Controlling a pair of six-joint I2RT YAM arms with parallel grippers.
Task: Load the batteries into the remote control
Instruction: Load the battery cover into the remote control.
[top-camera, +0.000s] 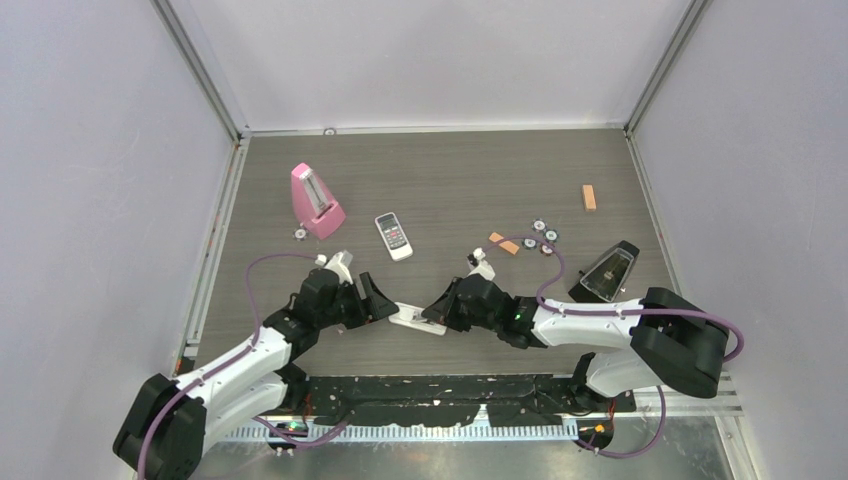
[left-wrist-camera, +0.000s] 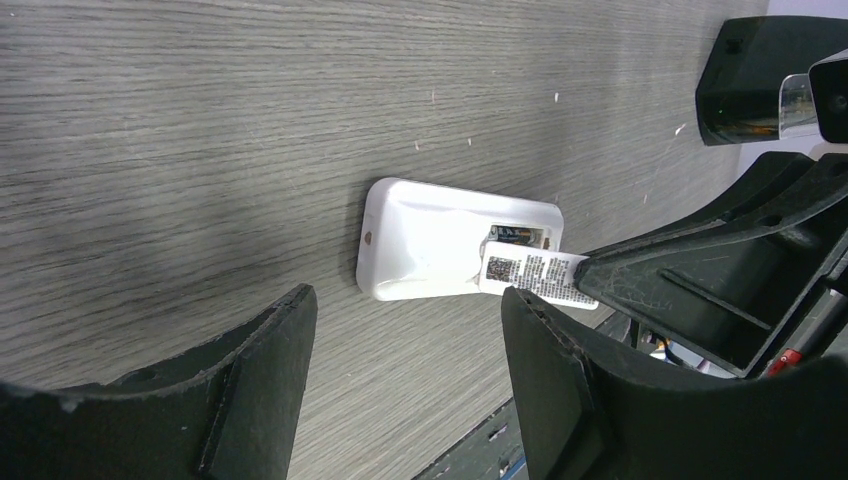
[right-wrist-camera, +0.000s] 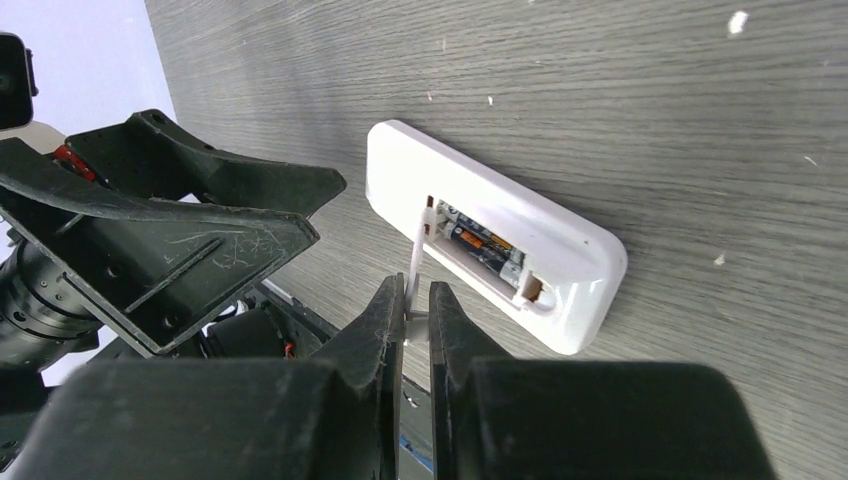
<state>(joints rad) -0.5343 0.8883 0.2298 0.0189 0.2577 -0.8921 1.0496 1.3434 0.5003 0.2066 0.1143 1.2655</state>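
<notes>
The remote control (top-camera: 413, 320) lies back up near the table's front edge, between my two grippers. Its battery bay stands uncovered, and batteries (right-wrist-camera: 480, 245) with dark bodies and silvery ends sit inside it. My right gripper (right-wrist-camera: 417, 300) is shut on the thin white battery cover (right-wrist-camera: 418, 262), held on edge at the bay's near side. In the left wrist view the cover's printed label (left-wrist-camera: 535, 275) shows beside the bay (left-wrist-camera: 515, 236). My left gripper (left-wrist-camera: 408, 300) is open just short of the remote (left-wrist-camera: 430, 235), with nothing between its fingers.
A pink metronome (top-camera: 316, 200) and a shorter remote with a dark display (top-camera: 393, 236) stand further back. Several coin discs (top-camera: 540, 238), two orange blocks (top-camera: 504, 243) and a black metronome (top-camera: 610, 270) lie to the right.
</notes>
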